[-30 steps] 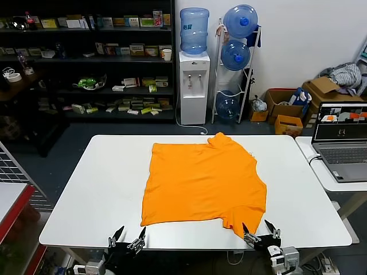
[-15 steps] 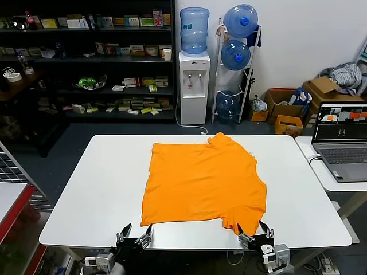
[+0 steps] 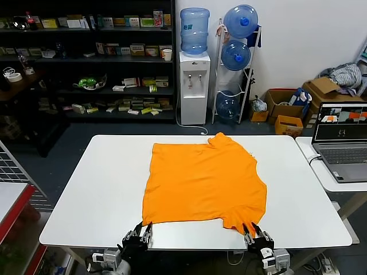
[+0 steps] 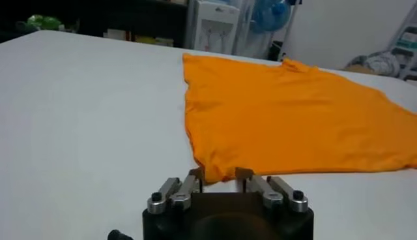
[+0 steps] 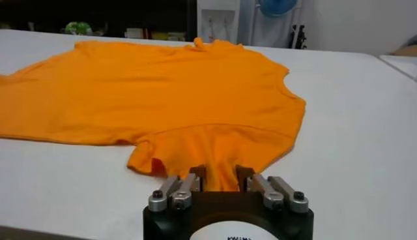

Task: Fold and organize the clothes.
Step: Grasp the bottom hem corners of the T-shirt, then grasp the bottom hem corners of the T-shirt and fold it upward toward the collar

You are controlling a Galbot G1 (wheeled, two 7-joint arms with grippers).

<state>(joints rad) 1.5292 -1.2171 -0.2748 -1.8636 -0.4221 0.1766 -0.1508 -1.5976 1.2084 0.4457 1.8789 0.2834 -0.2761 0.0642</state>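
The bright orange T-shirt (image 3: pixel 203 180) lies spread flat on the white table (image 3: pixel 97 189), neck at the right side, no lettering showing. My left gripper (image 3: pixel 140 235) is at the table's near edge, and its fingers are closing on the shirt's near left hem corner (image 4: pixel 215 171). My right gripper (image 3: pixel 256 235) is at the near right corner. Its fingers are closing on a bunched fold of the sleeve cloth (image 5: pixel 218 166). The left gripper (image 4: pixel 220 175) and the right gripper (image 5: pixel 220 173) each show orange cloth between their fingertips.
A laptop (image 3: pixel 344 140) sits on a side table to the right. Beyond the table stand a water dispenser (image 3: pixel 194 86), a rack of bottles (image 3: pixel 238 57), dark shelves (image 3: pixel 86 57) and cardboard boxes with a grey-striped cloth heap (image 3: pixel 344 74). A wire rack (image 3: pixel 14 172) stands at the left.
Both grippers have moved down a little to the shirt. They have gone from wide open to closing on the cloth.
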